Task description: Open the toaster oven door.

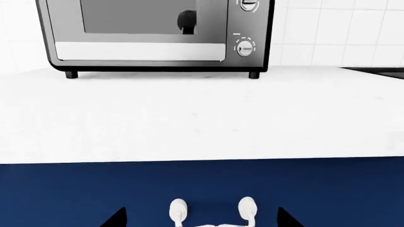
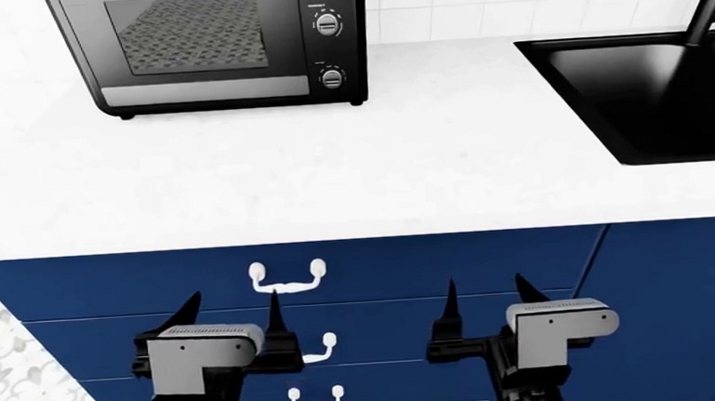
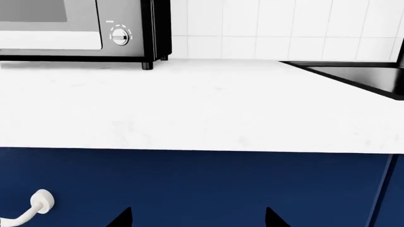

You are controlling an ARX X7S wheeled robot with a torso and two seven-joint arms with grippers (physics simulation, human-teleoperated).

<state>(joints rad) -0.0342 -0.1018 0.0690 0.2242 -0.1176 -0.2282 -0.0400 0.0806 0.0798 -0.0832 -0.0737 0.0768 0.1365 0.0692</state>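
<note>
- Sitting at the back of the white countertop (image 2: 330,165), against the tiled wall (image 2: 445,4), the toaster oven (image 2: 209,46) is on the left side of the head view, well apart from both arms.
- Its door, the toaster oven door (image 2: 187,45), is shut flat against the front; a wire rack shows through the glass, and a silver strip runs along the door's lower edge.
- Two round knobs (image 2: 330,51) show in a column just right of the door; the oven's top is cut off in every view, so anything above them is out of sight.
- The left gripper (image 2: 235,324) hangs low in front of the blue drawer fronts (image 2: 461,269), jaws spread wide apart, holding nothing and touching nothing.
- The right gripper (image 2: 486,306) hangs level with it, jaws equally apart and empty.
- In both wrist views only the dark fingertips (image 1: 117,218) poke into frame.
- White drawer handles (image 2: 288,275) sit between and below the grippers.
- A black sink (image 2: 649,89) is set into the countertop at the right, its far side cut off, with a dark faucet (image 2: 706,7) partly in view.
</note>
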